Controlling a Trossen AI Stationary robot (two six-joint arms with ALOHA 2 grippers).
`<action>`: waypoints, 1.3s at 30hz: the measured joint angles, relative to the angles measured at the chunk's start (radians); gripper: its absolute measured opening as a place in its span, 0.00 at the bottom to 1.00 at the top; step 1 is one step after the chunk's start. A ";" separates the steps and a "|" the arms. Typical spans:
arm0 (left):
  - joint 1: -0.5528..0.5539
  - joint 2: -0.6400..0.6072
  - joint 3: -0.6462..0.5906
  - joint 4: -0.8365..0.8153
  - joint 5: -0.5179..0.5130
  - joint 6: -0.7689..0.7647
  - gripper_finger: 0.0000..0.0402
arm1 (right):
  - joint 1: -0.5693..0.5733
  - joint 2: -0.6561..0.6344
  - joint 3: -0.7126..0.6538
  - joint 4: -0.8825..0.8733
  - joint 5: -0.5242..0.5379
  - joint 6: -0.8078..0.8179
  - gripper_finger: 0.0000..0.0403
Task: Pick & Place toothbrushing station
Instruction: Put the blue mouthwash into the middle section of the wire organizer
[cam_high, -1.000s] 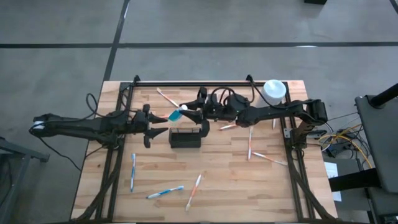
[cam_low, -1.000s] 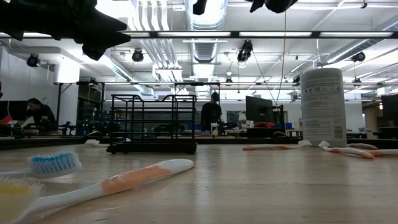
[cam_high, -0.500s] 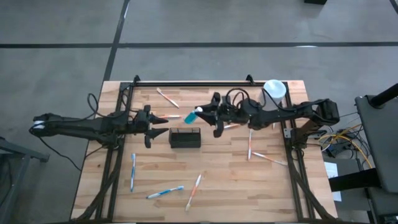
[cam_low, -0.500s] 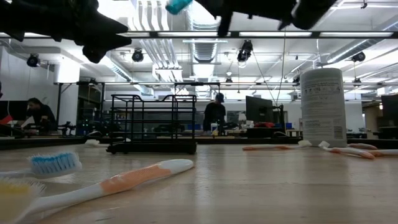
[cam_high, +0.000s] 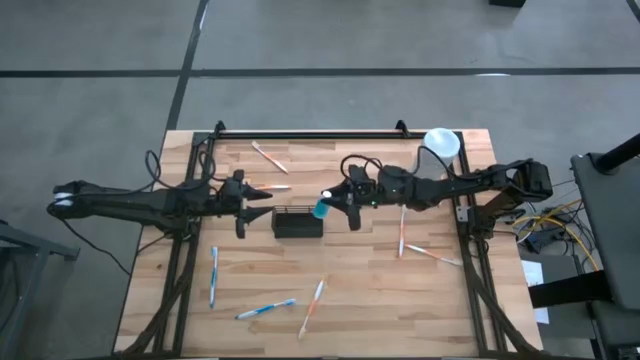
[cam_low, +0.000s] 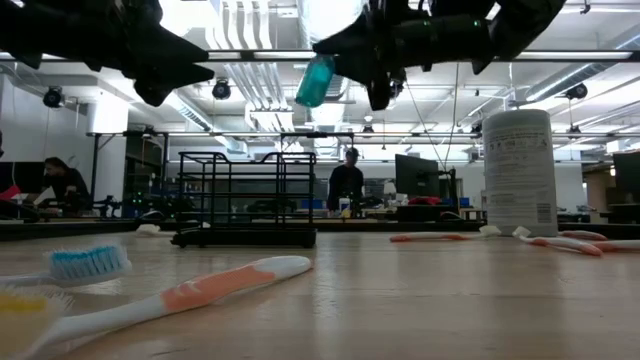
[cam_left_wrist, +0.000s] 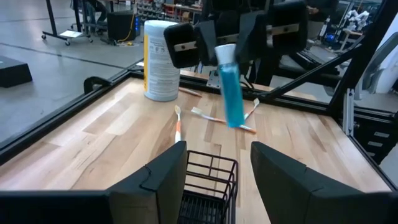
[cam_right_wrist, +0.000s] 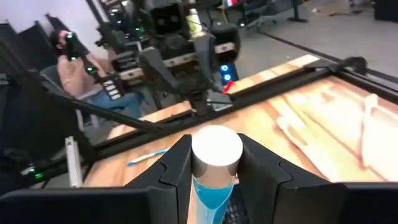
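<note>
No readable text, brand, number or sign anywhere. The white-topped canister (cam_low: 519, 172) carries a printed label w/ blocks of fine print, too small to make out in the low view; in the left wrist view the same canister (cam_left_wrist: 161, 61) shows a yellow strip down one side and grey print on the white, also illegible. Blue tube (cam_left_wrist: 231, 86) in the right gripper (cam_high: 336, 203): no lettering visible. Toothbrushes, basket, arms: no markings legible
</note>
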 joint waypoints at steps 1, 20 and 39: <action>0.000 0.002 0.000 0.000 0.000 0.000 0.46 | 0.000 0.000 0.005 -0.015 -0.005 -0.010 0.24; 0.001 0.023 0.000 0.007 0.001 -0.006 0.46 | -0.006 0.119 0.048 0.166 -0.001 -0.095 0.24; 0.000 -0.001 0.000 -0.001 0.001 0.008 0.46 | -0.009 0.303 0.205 0.071 -0.079 -0.089 0.24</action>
